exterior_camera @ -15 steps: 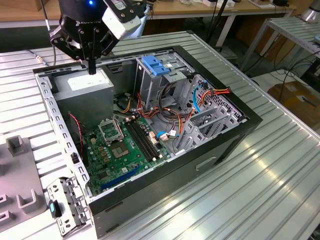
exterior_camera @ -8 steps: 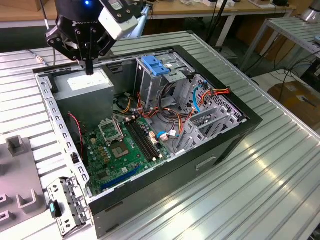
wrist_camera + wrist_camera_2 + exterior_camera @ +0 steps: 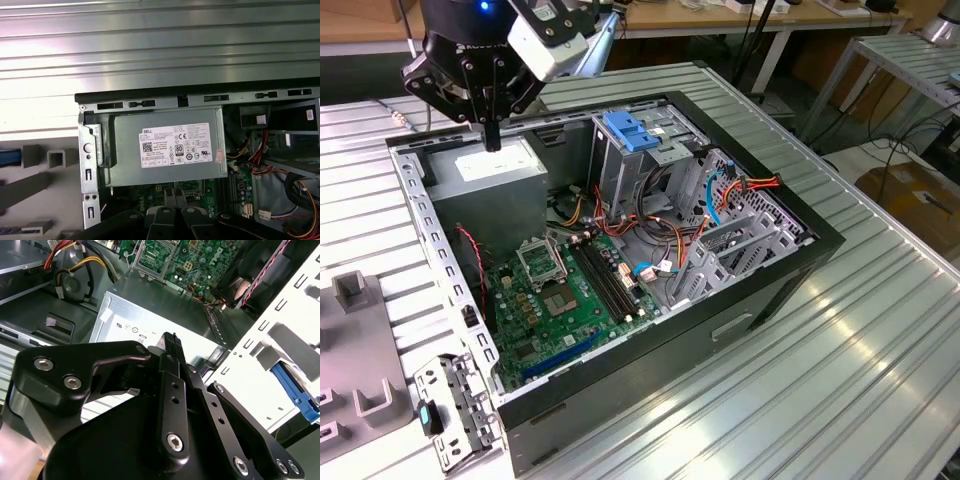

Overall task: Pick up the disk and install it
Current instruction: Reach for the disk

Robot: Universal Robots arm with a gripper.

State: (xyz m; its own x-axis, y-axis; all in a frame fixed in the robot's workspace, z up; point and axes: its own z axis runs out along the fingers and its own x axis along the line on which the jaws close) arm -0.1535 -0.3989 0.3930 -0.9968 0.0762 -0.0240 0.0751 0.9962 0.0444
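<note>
One angular matte-black end effector (image 3: 492,142)

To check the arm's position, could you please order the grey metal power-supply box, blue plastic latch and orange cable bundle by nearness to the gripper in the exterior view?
From the gripper:
1. Grey metal power-supply box, just beneath it.
2. Blue plastic latch atop the drive cage, toward the exterior view's right.
3. Orange cable bundle, farthest right.

Gripper (image 3: 492,140) hangs free above power supply (image 3: 498,172); cables (image 3: 620,215) crowd drive cage (image 3: 612,175).
</note>
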